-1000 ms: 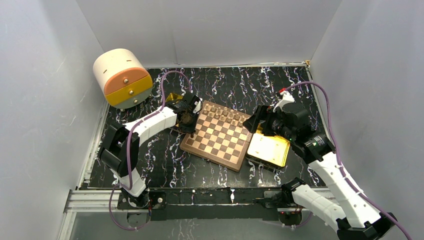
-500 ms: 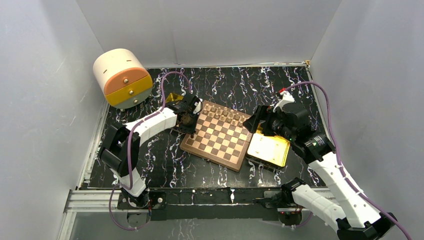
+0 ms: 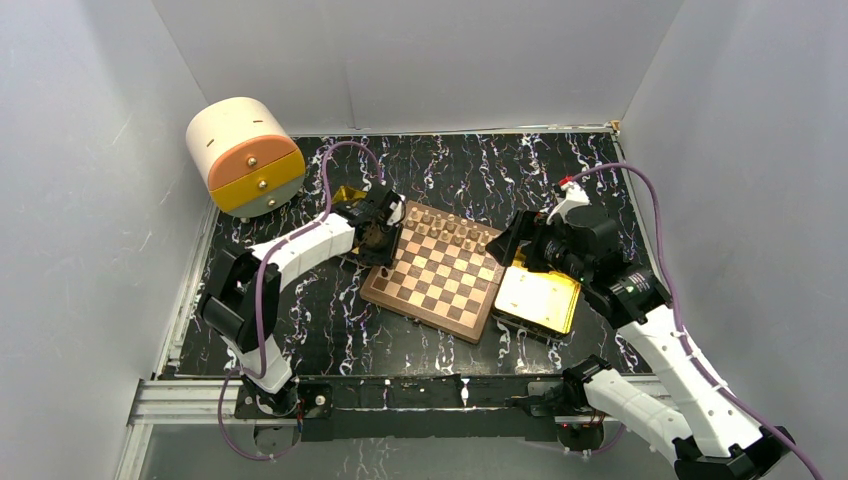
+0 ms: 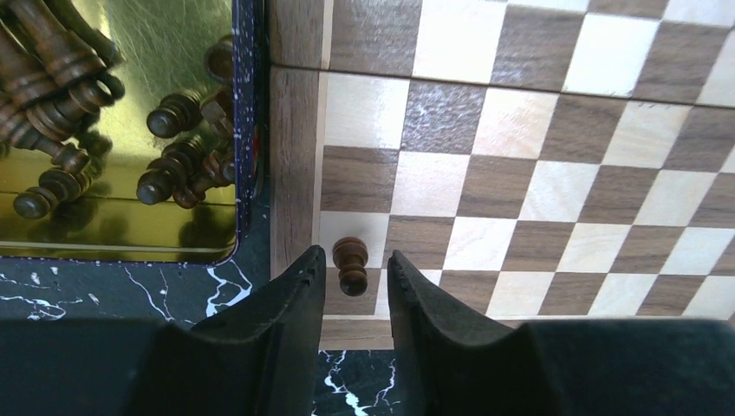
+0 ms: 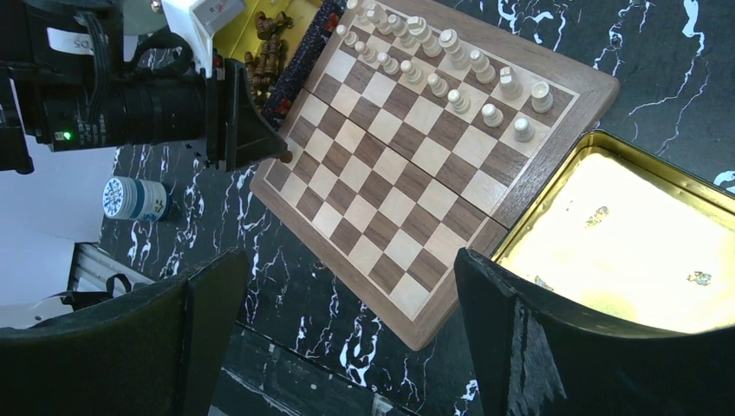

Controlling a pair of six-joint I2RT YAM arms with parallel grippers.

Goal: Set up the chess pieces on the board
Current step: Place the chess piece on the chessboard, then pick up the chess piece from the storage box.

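Left wrist cam caught what the top cam couldn't. One dark pawn [image 4: 351, 264] stood upright on the board [image 4: 293, 173], in the edge column by the rim near a corner. I couldn't tell the exact square. The pawn sat right between the fingers [image 4: 299, 295] of the left gripper [image 4: 355, 260]. A gap showed on both sides of it, so the jaws were parted and the pawn was let go, not gripped.

Same view: a gold tray [image 4: 113, 234] lay just off the board's rim with a heap of dark pieces [image 4: 173, 173] lying in it.

Right wrist cam showed the light pieces [image 5: 442, 61] lined up in two rows along the board's far edge, and a second gold tray [image 5: 607, 225] just beside the board. The right gripper [image 5: 347, 260] was spread wide with nothing between its fingers, hanging above the board and that tray.

Top cam versus a second earlier: both arms looked in the same pose and no piece had visibly moved. The left jaw gap was too small to read there. A round drawer cabinet [image 3: 245, 155] sat far left, well apart from the board.
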